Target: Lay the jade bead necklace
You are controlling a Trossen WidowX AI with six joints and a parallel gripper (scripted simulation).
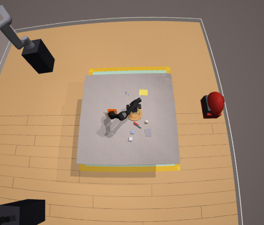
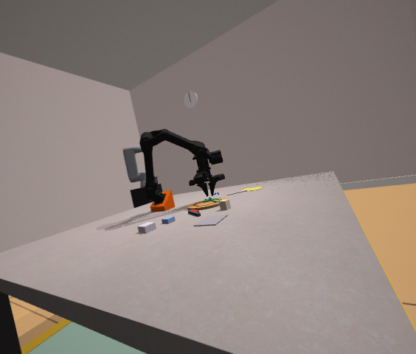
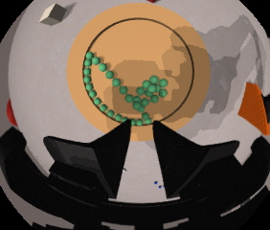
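Jade bead necklace (image 1: 138, 112) (image 2: 211, 199) (image 3: 117, 82) lies beneath the partly open, empty end effector (image 1: 134, 108) (image 2: 209, 195) (image 3: 142, 123).

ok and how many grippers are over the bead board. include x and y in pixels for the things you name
1: the black gripper (image 2: 209, 195) (image 3: 142, 123), its fingertips above the rim area of the round bead board (image 1: 134, 116) (image 2: 195, 206) (image 3: 140, 43). No others show there.

One bead board (image 1: 135, 118) (image 2: 193, 206) (image 3: 130, 45), one jade necklace (image 1: 139, 112) (image 2: 211, 200) (image 3: 88, 87), three small blocks (image 1: 146, 121) (image 2: 225, 204) (image 3: 53, 14), two flat rectangles (image 1: 148, 132) (image 2: 211, 220), one clock (image 2: 190, 99)

I'm looking steeply down from high up; outside, low beyond the table's corner; wrist, close above—all sharing the round orange-tan wooden board (image 1: 135, 118) (image 2: 195, 206) (image 3: 78, 72), at wrist twelve o'clock.
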